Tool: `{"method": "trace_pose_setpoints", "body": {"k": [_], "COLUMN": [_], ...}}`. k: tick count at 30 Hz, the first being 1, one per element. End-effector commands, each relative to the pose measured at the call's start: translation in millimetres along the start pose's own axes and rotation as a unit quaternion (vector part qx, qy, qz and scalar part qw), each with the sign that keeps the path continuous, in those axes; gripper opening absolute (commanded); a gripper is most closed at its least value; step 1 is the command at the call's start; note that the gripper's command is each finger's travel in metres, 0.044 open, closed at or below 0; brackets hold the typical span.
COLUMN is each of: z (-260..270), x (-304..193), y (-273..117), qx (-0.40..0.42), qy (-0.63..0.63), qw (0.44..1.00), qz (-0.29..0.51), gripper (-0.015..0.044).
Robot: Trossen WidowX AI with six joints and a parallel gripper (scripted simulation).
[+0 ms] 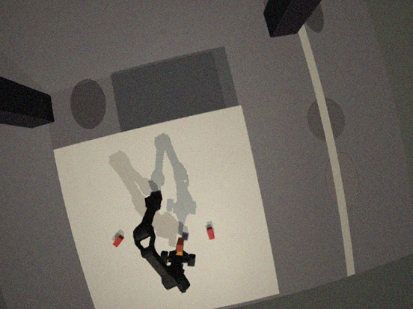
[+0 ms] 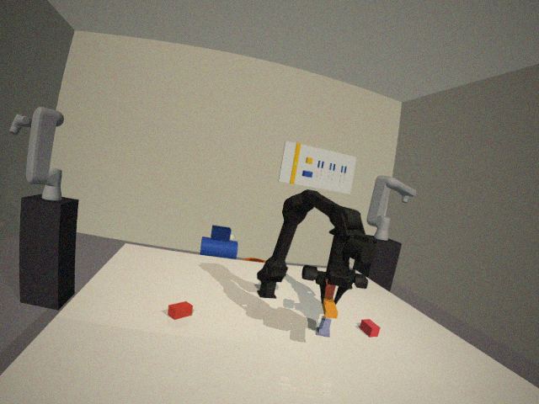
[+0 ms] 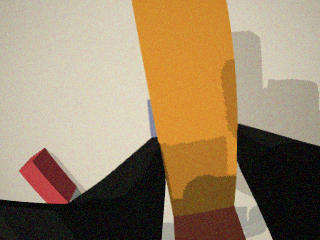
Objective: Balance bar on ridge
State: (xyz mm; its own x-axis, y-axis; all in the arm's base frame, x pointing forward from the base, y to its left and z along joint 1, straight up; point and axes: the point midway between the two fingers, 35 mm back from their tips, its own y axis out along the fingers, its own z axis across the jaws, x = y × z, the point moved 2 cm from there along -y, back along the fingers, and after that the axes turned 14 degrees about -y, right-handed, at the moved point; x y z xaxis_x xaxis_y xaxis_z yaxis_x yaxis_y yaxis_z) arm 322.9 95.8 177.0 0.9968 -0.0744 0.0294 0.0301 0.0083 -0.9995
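My gripper [image 2: 330, 300] [image 3: 196, 140] is shut on the orange bar [image 1: 179, 253] [image 2: 330, 309] [image 3: 192, 75], which has a dark red block [image 1: 179, 244] [image 2: 329, 289] [image 3: 207, 225] at one end. The bar is held above the table, over or very near the small blue-violet ridge [image 1: 185, 235] [image 2: 323, 327]. The ridge stands on the table; only a sliver of it [image 3: 151, 120] shows past the bar's left edge in the wrist view. Whether bar and ridge touch, and whether the bar is level, I cannot tell.
One red block [image 1: 210, 232] [image 2: 370, 328] [image 3: 36, 172] lies right of the ridge in the top and exterior views. Another red block [image 1: 117, 240] [image 2: 180, 310] lies farther off to the left. Both are on the pale table [image 1: 224, 166] [image 2: 130, 356]. Arm shadows cross the table near the ridge.
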Motion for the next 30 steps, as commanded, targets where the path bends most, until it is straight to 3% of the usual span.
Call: {"method": "trace_pose_setpoints", "body": {"k": [1, 30], "z": [11, 13], "x": [-3, -5], "y": [-1, 41], "qx": [0.001, 0.001], "qy": [0.033, 0.045], "qw": [0.999, 0.999], "qz": [0.000, 0.000], "gripper": [0.0000, 0.0000]}}
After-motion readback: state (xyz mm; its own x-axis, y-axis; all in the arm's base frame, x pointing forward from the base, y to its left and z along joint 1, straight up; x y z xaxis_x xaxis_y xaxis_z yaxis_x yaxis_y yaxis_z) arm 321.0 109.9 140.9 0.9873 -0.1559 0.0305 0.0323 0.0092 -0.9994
